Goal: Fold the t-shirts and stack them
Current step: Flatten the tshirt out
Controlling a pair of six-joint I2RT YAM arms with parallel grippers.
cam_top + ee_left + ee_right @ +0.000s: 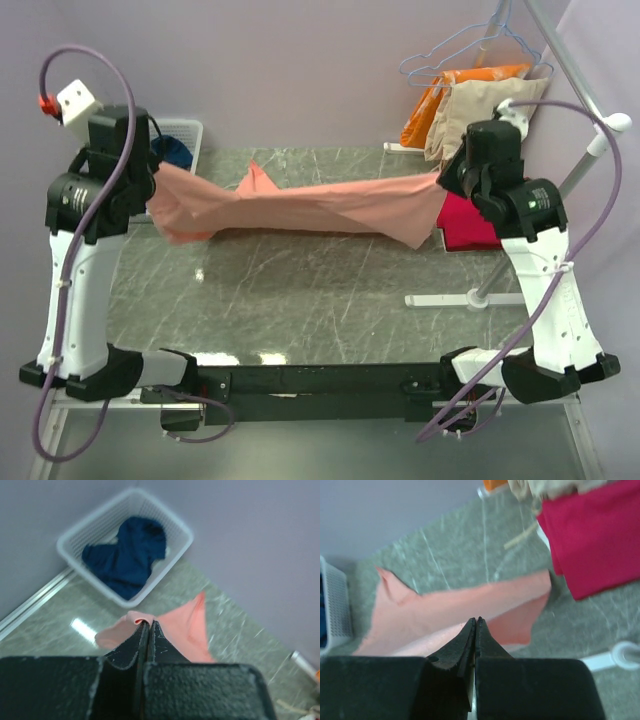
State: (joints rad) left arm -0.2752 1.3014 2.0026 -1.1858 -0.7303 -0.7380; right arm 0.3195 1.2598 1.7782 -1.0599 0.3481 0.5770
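Grey marbled stone lies nearest you: the counter [300,310] runs out from the arm bases, with pale veins and glare spots along its near edge. Above the counter's left side, your left hand [149,623] is clenched on one end of the pink t-shirt [320,205], fingers pressed together with cloth bunched at the tips. Above the counter's right side, your right hand [477,620] is clenched on the shirt's other end. Its jaws meet with no gap, and the cloth spreads out just beyond them. Between the two, the shirt spans the counter's width as a twisted band with one pointed flap sticking up left of the middle. You cannot tell whether its sagging lower edge touches the counter. On the counter's right side, partly under your right arm, the crimson-red t-shirt [595,535] lies flat. At the counter's far left corner a white basket [187,532] holds the navy-blue t-shirt [127,555], crumpled. Beyond the counter's far right corner hang an orange cloth [425,110] and a beige cloth [480,110], with a wire hanger [470,45] above them.
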